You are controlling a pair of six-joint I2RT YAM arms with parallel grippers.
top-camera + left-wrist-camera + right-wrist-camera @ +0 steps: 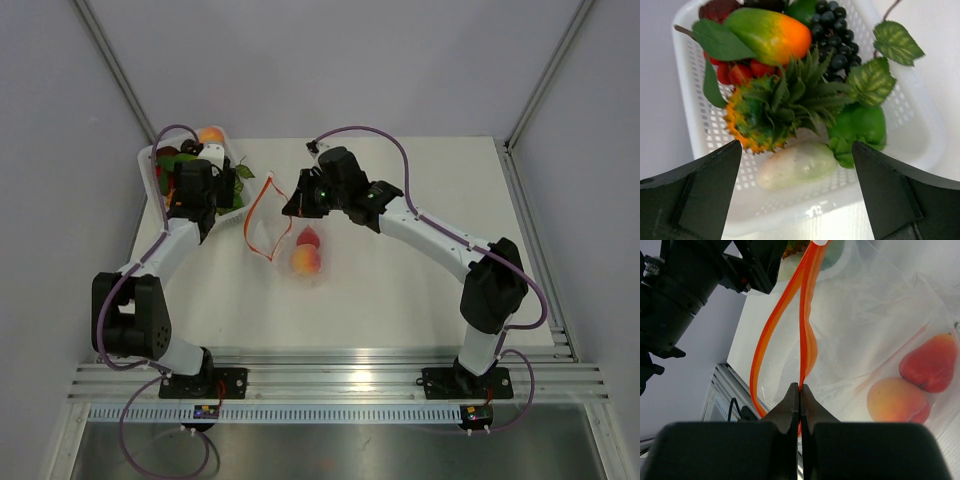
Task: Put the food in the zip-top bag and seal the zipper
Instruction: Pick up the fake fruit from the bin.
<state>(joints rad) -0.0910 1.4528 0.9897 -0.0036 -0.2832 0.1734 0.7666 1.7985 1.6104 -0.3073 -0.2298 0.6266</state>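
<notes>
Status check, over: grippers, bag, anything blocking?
Left gripper open above pineapple in basket. Right gripper shut on zipper, bag mouth gaping, peach and red fruit inside. Nothing blocking.

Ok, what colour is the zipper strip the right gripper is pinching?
Orange-red. It shows best in the right wrist view, where the right gripper pinches the zipper.

A robotics laboratory test cell is indicated. A plain white table (400,290) is enclosed by bare grey panels (330,60) held in slim metal struts (108,60). A left arm (165,250) and a right arm (440,240), both black and white, are bolted to aluminium rails (340,372) at the near edge, and purple cables (372,131) are looped along them. Glossy toy fruits (765,115) are heaped in a white perforated basket (920,135).
</notes>
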